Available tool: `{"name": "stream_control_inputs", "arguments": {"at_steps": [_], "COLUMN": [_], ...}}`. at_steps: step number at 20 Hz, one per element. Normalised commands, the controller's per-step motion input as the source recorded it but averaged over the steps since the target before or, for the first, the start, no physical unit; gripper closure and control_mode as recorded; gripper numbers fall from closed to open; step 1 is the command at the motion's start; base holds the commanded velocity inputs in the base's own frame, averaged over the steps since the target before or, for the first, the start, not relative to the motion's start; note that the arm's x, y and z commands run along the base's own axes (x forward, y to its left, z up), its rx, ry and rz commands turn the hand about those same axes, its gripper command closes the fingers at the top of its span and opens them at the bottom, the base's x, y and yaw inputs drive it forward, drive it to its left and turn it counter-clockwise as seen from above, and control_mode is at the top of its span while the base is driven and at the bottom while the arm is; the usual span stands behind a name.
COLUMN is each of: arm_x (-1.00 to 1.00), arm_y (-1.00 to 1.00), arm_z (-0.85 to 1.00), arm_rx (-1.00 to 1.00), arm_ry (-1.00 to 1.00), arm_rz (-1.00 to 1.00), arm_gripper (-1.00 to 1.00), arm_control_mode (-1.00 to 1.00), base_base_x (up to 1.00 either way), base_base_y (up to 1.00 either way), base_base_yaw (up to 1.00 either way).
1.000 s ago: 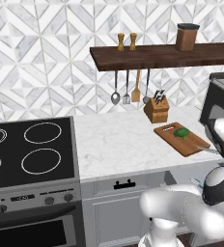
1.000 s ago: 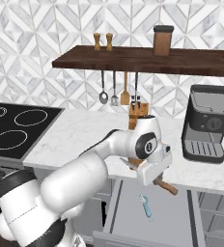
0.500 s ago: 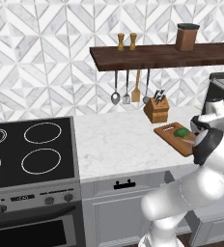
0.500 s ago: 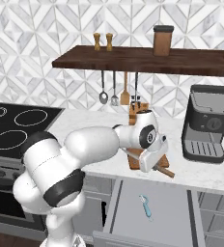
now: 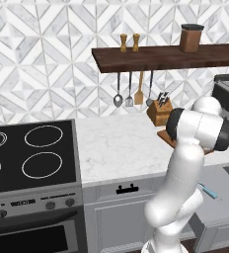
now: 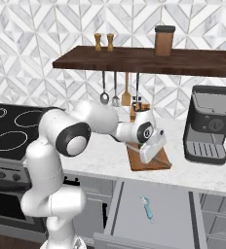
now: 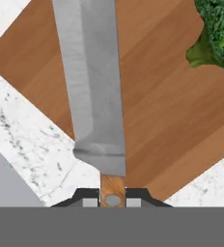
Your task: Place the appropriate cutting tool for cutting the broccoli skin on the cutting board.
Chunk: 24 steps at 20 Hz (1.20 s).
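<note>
Beside knife [image 7: 92, 82]: broccoli [image 7: 222, 26], coffee machine [image 6: 211, 124].

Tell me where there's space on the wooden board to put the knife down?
The cutting board is bare across its middle and near corner, under the knife that the gripper holds. The crowded part is the far corner, where the broccoli sits. The marble counter between stove and board is also bare.

White marble surface [image 5: 121, 143] carries the cutting board [image 6: 154, 160] near its front edge, the knife block [image 5: 159, 111] at the far wall, and the coffee machine [image 6: 210, 124] on the right. Stove [image 5: 27, 153] sits flush on the left. Broccoli [image 7: 222, 24] lies on the board.
</note>
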Motion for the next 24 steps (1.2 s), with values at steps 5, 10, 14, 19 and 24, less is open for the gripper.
{"name": "stream_control_inputs", "arguments": {"at_steps": [5, 10, 14, 19, 24], "arm_x": [0.79, 0.57, 0.11, -0.49, -0.83], "arm_y": [0.00, 0.06, 0.58, 0.51, 0.45], "arm_z": [-0.30, -0.35, -0.50, 0.07, 0.66], "arm_rx": [0.00, 0.00, 0.00, 0.00, -0.01], "arm_ry": [0.00, 0.01, 0.02, -0.01, -0.05], "arm_rz": [0.00, 0.00, 0.00, 0.00, 0.00], "arm_gripper": [1.00, 1.00, -1.00, -1.00, -1.00], "arm_control_mode": [-1.00, -1.00, -1.00, -1.00, -1.00], "base_base_x": [0.00, 0.00, 0.00, 0.00, 0.00], "base_base_y": [0.00, 0.00, 0.00, 0.00, 0.00], "base_base_yaw": [0.00, 0.00, 0.00, 0.00, 0.00]}}
